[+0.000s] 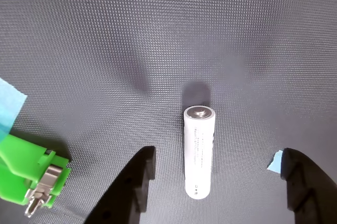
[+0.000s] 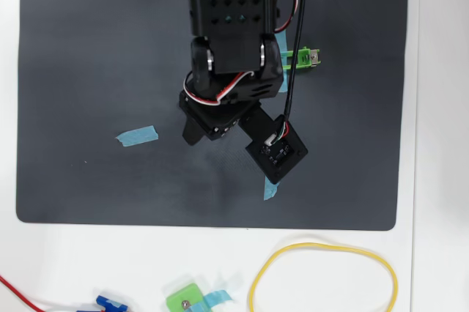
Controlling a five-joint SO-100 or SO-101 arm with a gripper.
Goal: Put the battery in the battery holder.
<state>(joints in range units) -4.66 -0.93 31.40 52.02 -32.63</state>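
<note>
Lying on the dark grey mat (image 1: 105,24), the battery (image 1: 199,152) sits between the 2 black fingers (image 1: 138,182) of the gripper (image 1: 218,182), whose jaws are spread wide and touch nothing. At the wrist view's lower left, the green battery holder (image 1: 23,171) shows 1 metal contact.

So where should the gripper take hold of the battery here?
Around the middle of the battery, coming straight down. It lies flat on the mat, its length pointing away from the wrist camera, and the open gripper already has a finger on each long side.
</note>
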